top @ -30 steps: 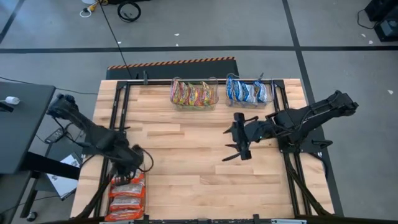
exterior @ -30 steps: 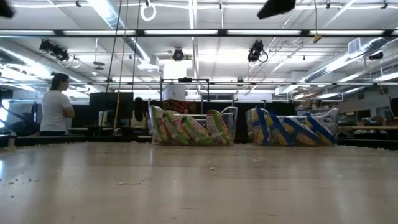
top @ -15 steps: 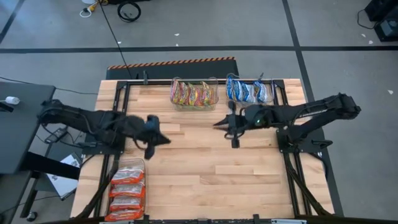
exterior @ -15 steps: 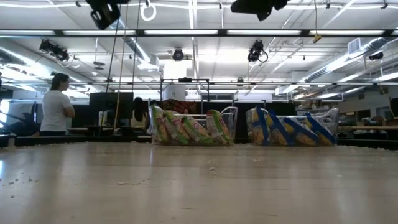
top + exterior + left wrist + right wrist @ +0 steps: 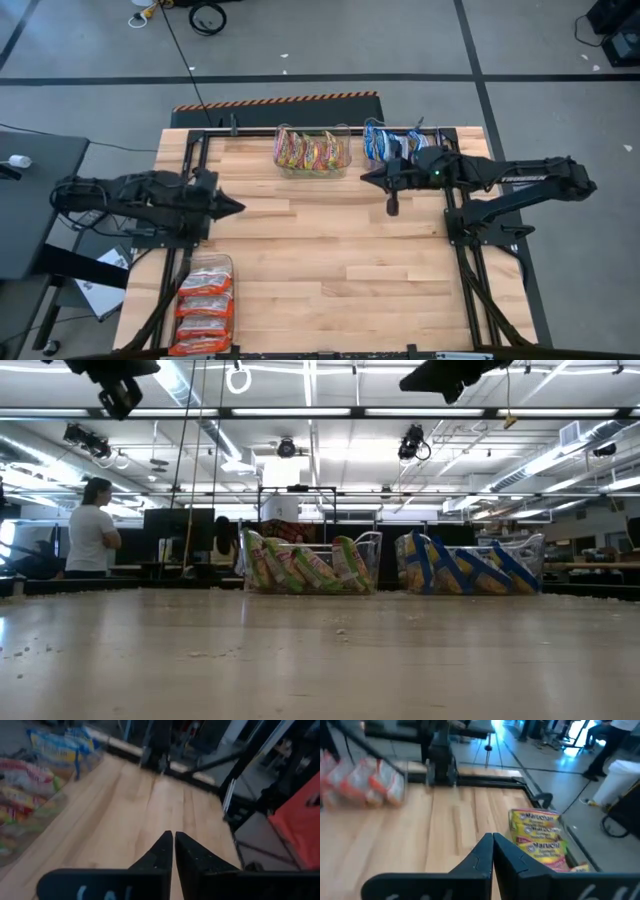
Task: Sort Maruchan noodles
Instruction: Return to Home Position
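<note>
The noodle packets sit sorted in three clear tubs. Yellow-green ones [image 5: 312, 152] stand in a tub at the far edge. Blue-and-white ones [image 5: 395, 145] stand in a tub to their right. Red-orange ones [image 5: 205, 305] lie in a tub at the near left corner. My left gripper [image 5: 238, 207] is shut and empty, held level above the table's left part, pointing right. My right gripper [image 5: 365, 177] is shut and empty, held level just in front of the blue tub, pointing left. Their shut fingertips show in the left wrist view [image 5: 173, 836] and the right wrist view [image 5: 493, 836].
Bare wooden tabletop [image 5: 320, 260] lies between the arms and the near edge. Black frame rails [image 5: 460, 250] run along both sides. In the low view a person [image 5: 88, 530] stands in the room beyond the table's far left.
My left gripper has risen from beside the red-orange tub and gone toward the far edge, ending level over the table's left part. My right gripper has gone from the table's middle toward the far edge, ending by the blue tub and pointing left.
</note>
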You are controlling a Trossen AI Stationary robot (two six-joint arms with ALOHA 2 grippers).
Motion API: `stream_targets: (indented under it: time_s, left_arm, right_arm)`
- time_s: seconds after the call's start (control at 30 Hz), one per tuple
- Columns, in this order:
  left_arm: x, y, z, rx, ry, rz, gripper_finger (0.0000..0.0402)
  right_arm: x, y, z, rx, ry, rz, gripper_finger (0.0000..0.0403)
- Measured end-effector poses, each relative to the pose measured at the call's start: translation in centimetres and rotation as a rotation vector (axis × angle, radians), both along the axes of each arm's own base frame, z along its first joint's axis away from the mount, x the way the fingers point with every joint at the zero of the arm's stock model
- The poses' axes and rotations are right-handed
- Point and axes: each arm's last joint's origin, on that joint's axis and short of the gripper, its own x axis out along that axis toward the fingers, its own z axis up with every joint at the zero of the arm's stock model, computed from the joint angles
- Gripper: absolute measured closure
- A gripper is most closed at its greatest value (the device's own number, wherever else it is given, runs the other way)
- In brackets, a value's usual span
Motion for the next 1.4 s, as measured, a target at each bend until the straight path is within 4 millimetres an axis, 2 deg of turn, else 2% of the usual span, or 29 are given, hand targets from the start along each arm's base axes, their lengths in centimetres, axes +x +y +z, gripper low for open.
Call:
stream_targets:
  time_s: [0.07, 0.17, 0.23, 0.37, 0.47, 0.53, 0.6, 0.77, 0.83, 0.93, 1.13, 1.3, 1.4]
  left_arm:
    - [-0.1, 0.0, 0.5, 0.022, -0.057, 0.000, 0.0373]
    - [0.2, 0.1, 0.5, 0.238, -0.139, -0.029, 0.0365]
    - [0.3, -0.2, -0.2, 0.333, -0.214, -0.145, 0.0360]
    - [-0.2, -0.7, -2.4, 0.317, -0.304, -0.297, 0.0357]
    - [-0.7, -0.7, -4.4, 0.331, -0.343, -0.343, 0.0356]
    - [-1.2, -0.8, -5.3, 0.369, -0.370, -0.382, 0.0356]
    - [-1.8, -0.7, -5.8, 0.400, -0.406, -0.388, 0.0356]
    - [-3.5, -0.5, -5.7, 0.421, -0.515, -0.368, 0.0356]
    - [-4.0, -0.5, -6.3, 0.420, -0.515, -0.363, 0.0356]
    - [-3.5, -0.5, -7.6, 0.383, -0.450, -0.372, 0.0356]
    - [-2.8, -0.7, -8.9, 0.387, -0.512, -0.400, 0.0356]
    - [-2.1, -0.7, -10.6, 0.395, -0.592, -0.357, 0.0356]
    - [-2.0, -0.7, -10.8, 0.376, -0.623, -0.344, 0.0356]
  right_arm:
    - [0.6, -0.1, 0.4, 0.020, -0.071, -0.009, 0.0385]
    - [1.7, -0.3, -0.1, -0.032, -0.152, 0.012, 0.0385]
    - [2.2, -0.3, -1.4, -0.049, -0.193, 0.079, 0.0385]
    - [2.0, 0.0, -4.6, -0.021, -0.259, 0.168, 0.0384]
    - [1.5, -0.3, -7.0, 0.100, -0.218, 0.028, 0.0385]
    - [1.2, -0.4, -7.8, 0.182, -0.231, -0.031, 0.0385]
    - [1.1, -0.3, -8.1, 0.177, -0.257, -0.010, 0.0384]
    - [0.8, -0.3, -7.6, 0.149, -0.340, 0.073, 0.0383]
    - [0.7, -0.6, -7.5, 0.163, -0.344, 0.092, 0.0383]
    - [0.4, -1.4, -8.1, 0.182, -0.311, 0.141, 0.0383]
    - [-1.4, -2.1, -10.5, 0.248, -0.415, 0.177, 0.0383]
    - [-4.3, -1.8, -13.1, 0.248, -0.572, 0.099, 0.0383]
    - [-6.1, -1.4, -14.2, 0.245, -0.648, 0.079, 0.0383]
